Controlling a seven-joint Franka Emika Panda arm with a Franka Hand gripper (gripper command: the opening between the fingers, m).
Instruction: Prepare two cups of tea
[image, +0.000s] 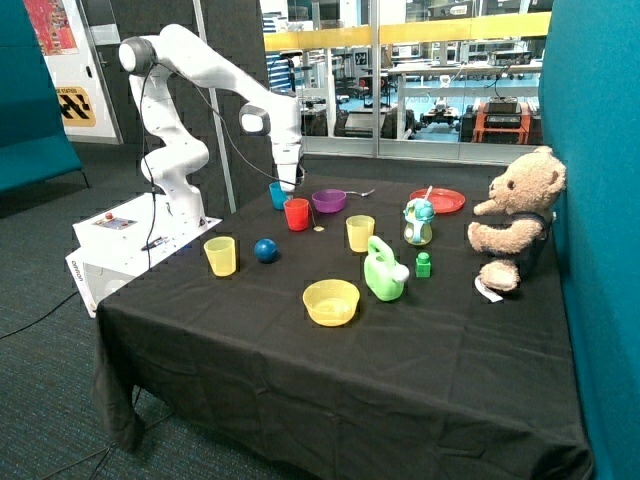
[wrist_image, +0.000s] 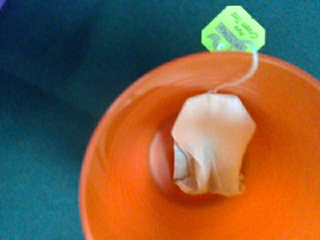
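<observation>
The table is draped in a smooth black cloth that hangs over its edges. At its far side the white robot arm bends down so that its gripper hangs just above the red cup, with the light blue cup just behind, partly hidden by the gripper. Whether the gripper is released or clenched cannot be told, since the outside view shows it too small and the wrist view shows none of it.

The red cup is a plain, glossy plastic tumbler with a round rim; the wrist view cuts off part of that rim. Inside it lies a tea bag, a pale, crumpled paper pouch resting on the cup's bottom. Its thin string runs up over the rim to a small green paper tag, which hangs outside the cup against the cloth.
</observation>
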